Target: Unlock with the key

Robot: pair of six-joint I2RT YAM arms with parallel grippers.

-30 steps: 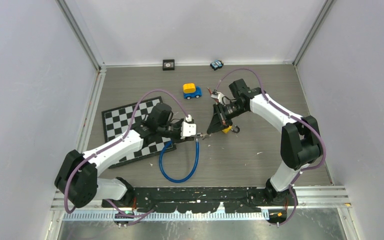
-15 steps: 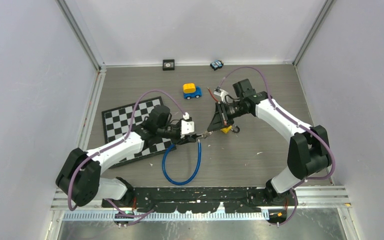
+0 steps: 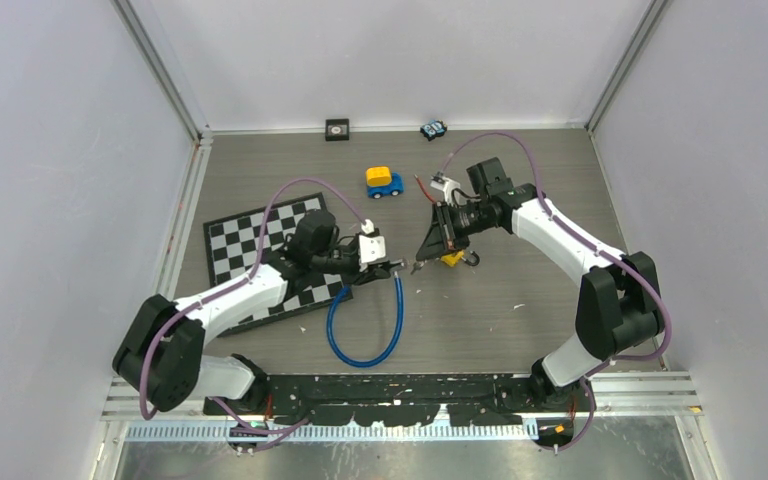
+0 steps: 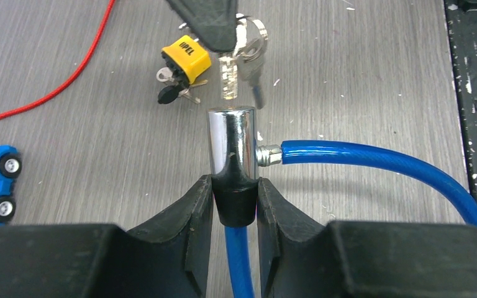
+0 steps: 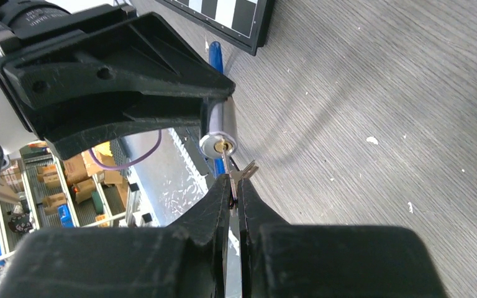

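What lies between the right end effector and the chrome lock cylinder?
The key, pinched by the right end effector, its tip at the keyhole of the lock cylinder. The right wrist view shows it.

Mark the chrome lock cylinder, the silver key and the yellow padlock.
chrome lock cylinder [image 4: 231,139], left wrist view, mid barrel.
silver key [image 4: 228,76], left wrist view, blade.
yellow padlock [image 4: 186,57], left wrist view, body.

The right gripper [image 5: 233,188] pinches a thin silver key [image 5: 227,166], tip at the keyhole of a chrome cylinder lock [image 5: 221,131].
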